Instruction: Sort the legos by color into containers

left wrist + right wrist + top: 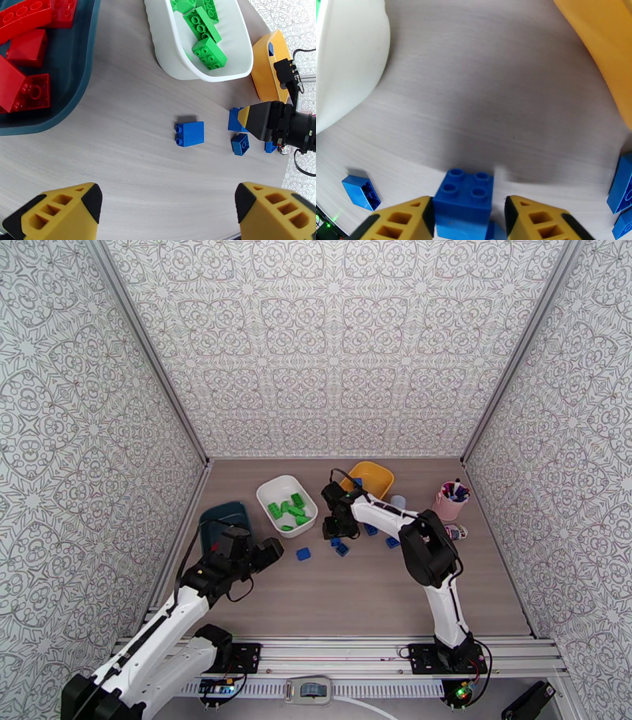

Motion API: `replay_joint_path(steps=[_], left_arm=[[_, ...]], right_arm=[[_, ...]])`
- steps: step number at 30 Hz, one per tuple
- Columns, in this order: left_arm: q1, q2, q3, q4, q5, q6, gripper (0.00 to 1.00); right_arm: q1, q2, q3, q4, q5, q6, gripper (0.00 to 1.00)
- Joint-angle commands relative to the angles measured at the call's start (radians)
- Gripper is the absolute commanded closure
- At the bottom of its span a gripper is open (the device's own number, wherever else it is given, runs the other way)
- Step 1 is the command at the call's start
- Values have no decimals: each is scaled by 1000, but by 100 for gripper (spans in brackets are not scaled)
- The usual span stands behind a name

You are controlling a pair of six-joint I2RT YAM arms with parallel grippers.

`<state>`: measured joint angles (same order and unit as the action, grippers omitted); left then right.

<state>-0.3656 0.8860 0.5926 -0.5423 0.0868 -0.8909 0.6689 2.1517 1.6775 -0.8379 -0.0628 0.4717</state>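
Four studs top the blue brick [464,195] inside the narrowed, seemingly unclamped right tool [469,213]; left tool [168,201] gapes wide.

A pink cup [449,504] full of pens stands at the far right of the wooden table [355,595]. Just nearer lies a small pale object [456,532], too small to identify. A small whitish bottle [397,501] stands left of the cup. Patterned walls [332,343] surround the table.
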Motion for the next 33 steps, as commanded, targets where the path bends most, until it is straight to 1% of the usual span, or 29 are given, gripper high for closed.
replay_joint_path(steps=[1,5,10,13,16,19,23,28,33], left_arm=[[-7,24,2,47,36,-16,5],[-40,90,21,107,54,-19,5],[-119,236,115,164,58,9,5],[-149,325,185,202,74,23,6],[-165,414,255,251,119,32,6],[-167,491,324,299,186,36,7],[-182,589,446,306,227,55,6],[-213,714,608,281,243,80,8],[-248,784,738,253,221,88,9]], right_arm=[[11,25,23,-3,16,2,57],[11,-18,4,13,6,7,63],[0,-123,-44,56,-29,30,69],[-23,-175,-66,76,-65,45,69],[-54,-222,-86,84,-94,53,70],[-89,-274,-109,87,-107,53,70],[-158,-320,-117,70,-103,40,69],[-244,-324,-46,19,-84,11,67],[-309,-258,116,-52,-49,-11,65]])
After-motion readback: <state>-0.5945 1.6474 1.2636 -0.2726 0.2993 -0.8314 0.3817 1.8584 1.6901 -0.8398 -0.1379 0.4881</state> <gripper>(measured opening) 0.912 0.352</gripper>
